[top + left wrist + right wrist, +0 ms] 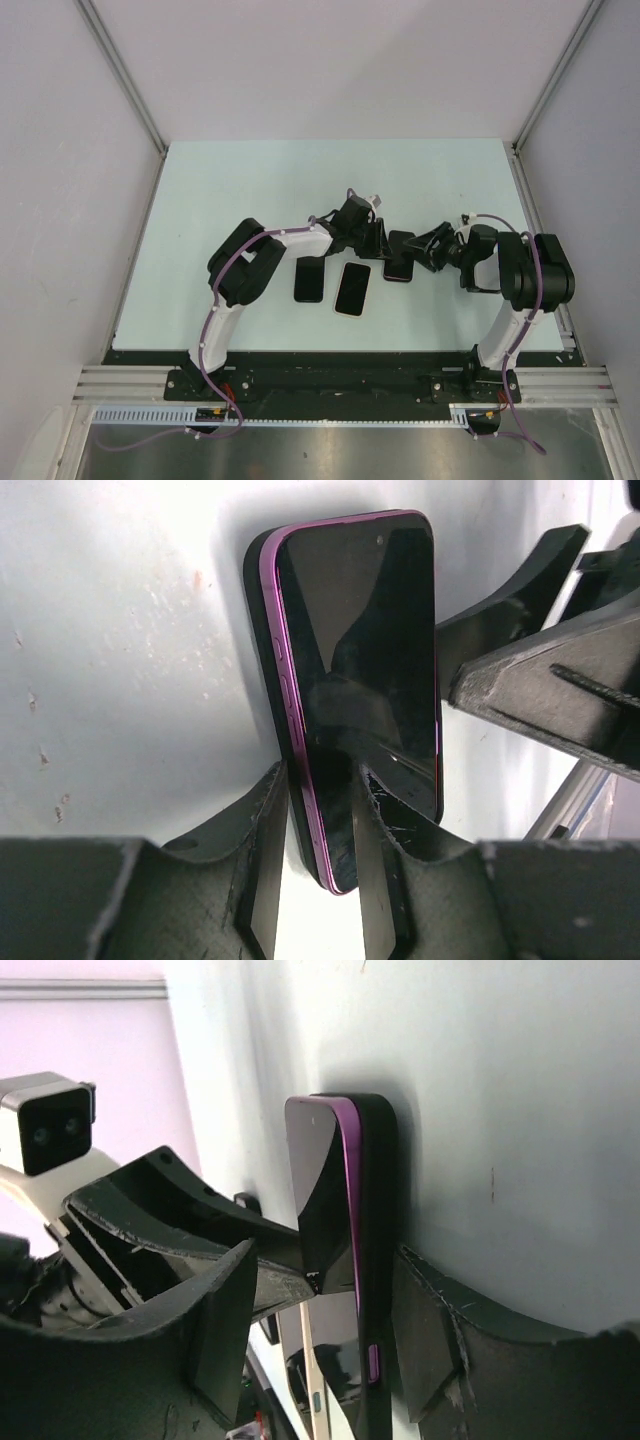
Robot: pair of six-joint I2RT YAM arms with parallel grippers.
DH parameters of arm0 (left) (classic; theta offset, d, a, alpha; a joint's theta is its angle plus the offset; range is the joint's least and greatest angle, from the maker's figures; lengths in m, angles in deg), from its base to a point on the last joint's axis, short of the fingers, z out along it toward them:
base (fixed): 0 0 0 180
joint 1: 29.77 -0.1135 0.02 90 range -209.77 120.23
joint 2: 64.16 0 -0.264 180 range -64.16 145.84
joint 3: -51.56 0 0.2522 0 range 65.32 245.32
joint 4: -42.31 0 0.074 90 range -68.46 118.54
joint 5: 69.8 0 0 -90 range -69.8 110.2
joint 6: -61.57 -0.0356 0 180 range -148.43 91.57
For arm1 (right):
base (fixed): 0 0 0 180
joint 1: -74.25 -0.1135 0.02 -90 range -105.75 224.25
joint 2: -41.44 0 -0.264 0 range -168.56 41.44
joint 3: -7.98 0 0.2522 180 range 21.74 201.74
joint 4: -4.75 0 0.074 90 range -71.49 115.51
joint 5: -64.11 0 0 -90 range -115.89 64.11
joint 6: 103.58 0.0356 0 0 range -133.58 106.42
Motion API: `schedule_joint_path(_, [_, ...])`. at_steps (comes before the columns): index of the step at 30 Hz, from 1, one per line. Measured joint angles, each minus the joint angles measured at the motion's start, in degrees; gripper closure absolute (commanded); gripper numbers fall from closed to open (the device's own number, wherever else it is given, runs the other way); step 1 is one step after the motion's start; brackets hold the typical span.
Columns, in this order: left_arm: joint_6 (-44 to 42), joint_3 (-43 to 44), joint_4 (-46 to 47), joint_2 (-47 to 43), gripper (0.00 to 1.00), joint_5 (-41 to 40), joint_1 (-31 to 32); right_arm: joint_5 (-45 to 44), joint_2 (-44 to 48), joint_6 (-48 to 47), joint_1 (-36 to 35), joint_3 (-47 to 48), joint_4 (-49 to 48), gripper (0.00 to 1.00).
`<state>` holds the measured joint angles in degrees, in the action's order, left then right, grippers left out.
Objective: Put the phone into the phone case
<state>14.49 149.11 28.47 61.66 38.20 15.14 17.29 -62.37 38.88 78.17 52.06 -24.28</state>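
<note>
- Phone (370, 660) sits at the middle of the table (250, 180), between my two claws. Its dark glass faces up and its purple side rim is showing.
- Far left in the overhead view, my left arm reaches in from its base toward the centre.
- Just right of that arm's elbow, two dark flat slabs lie side by side on the table, apart from the phone. One is plain black (310, 281) and the other has a pale rim (352, 288). I cannot tell whether they are phones or cases.
- Next comes my left claw (322, 780), clamped on the phone's near end. One finger (265, 830) is against the rim and back side, and the other presses on the glass. The gap between them is narrow, and the phone's lower corner is wedged in it.
- The phone case (378, 1180) is the black layer behind the purple rim. The phone lies against it, face away from it, with the rim not fully sunk in along the visible side.
- On the right, my right claw (325, 1255) is spread around the same phone and case. Its table-side finger (430, 1330) touches the back of the case. Its other finger stands off the glass, with a clear gap between them.
- The two claws meet nearly tip to tip over the phone, coming at it from opposite long sides.
</note>
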Motion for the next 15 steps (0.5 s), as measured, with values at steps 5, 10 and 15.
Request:
schedule_joint_path(5, [0.7, -1.2, 2.2, 0.0, 0.65, 1.4, -0.5, 4.1, -6.9, 10.1, 0.0, -2.8, -15.9, 0.46])
schedule_joint_path(10, [1.2, -1.8, 3.5, 0.0, 0.64, 2.4, -0.7, 6.7, -11.5, 15.1, 0.3, -3.6, -24.8, 0.52])
schedule_joint_path(15, [1.7, -2.2, 4.4, 0.0, 0.61, 3.2, -0.9, 8.0, -12.7, 16.0, 0.8, -3.8, -26.7, 0.65])
